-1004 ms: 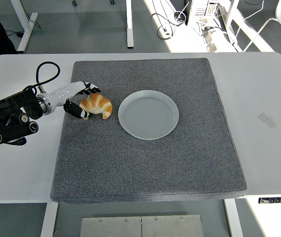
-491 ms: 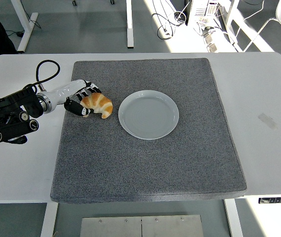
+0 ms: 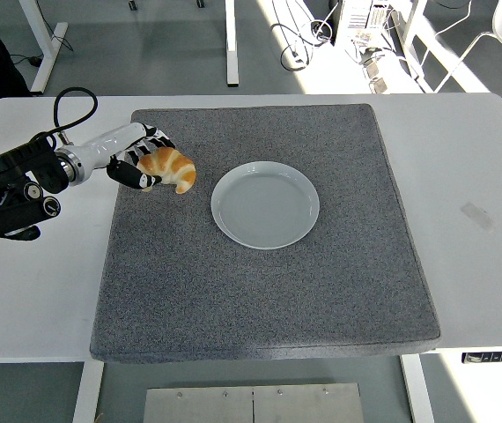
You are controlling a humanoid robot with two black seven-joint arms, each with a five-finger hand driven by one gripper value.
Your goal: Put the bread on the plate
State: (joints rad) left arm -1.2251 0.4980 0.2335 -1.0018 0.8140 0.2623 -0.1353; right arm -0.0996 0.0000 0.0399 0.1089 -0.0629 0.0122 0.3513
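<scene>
**Bread gripped and coming up off the mat**

Change over the last second: left hand (image 3: 141,159) went from fingers spread around the croissant (image 3: 168,167) to fingers clamped on its left end. Bread has shifted up and slightly left in the head view versus a second ago, which I read as a lift off the grey mat (image 3: 260,291), though the clearance can't be confirmed from this angle. So grasp looks done and the carry to the plate is next.

Bread is now at the mat's upper left, left of the plate (image 3: 265,204) and clear of its rim. Plate is empty, sits mid-mat.

Room: nothing lies on the mat between bread and plate, so it's a straight move right. Mat's left edge is just beside the hand and the cable loop (image 3: 70,106) trails behind the wrist over the white table (image 3: 462,159). A person's hand is at the top-left corner, well apart from the work. Right arm not in view.
</scene>
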